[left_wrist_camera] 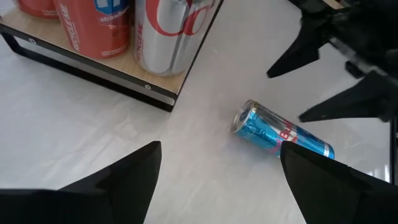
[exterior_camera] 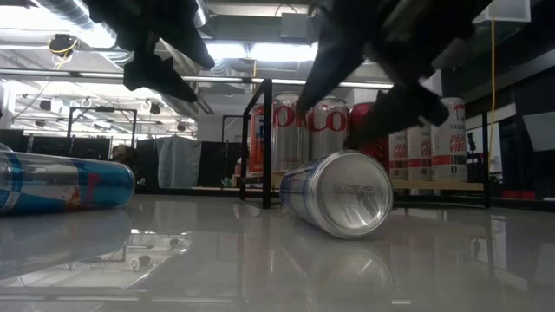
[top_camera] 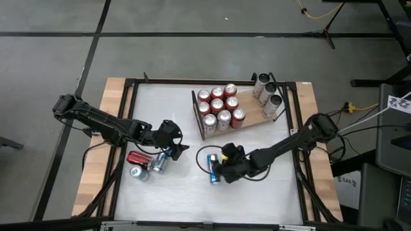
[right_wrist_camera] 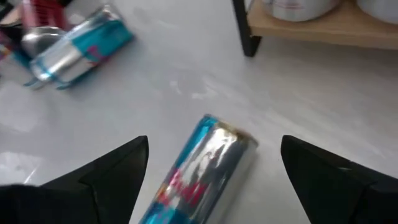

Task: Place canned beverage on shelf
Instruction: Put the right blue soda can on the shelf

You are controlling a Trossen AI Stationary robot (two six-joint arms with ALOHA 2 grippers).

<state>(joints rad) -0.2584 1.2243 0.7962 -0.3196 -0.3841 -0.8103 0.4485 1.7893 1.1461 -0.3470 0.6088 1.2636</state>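
The right tool (top_camera: 217, 168) is hovering with its fingers spread wide over a blue-and-silver can (top_camera: 212, 172) that is lying on its side on the white tabletop (top_camera: 257, 192), at about 6 o'clock from the shelf (top_camera: 247, 115). The shelf is sitting toward 12 o'clock, carrying upright red cans (top_camera: 218, 106) and, at its 3 o'clock end, pale cans (top_camera: 268, 95). The left tool (top_camera: 172, 149) is hanging wide open at 9 o'clock, just beside two more fallen cans (top_camera: 142, 165) and one standing upright, gripping nothing.
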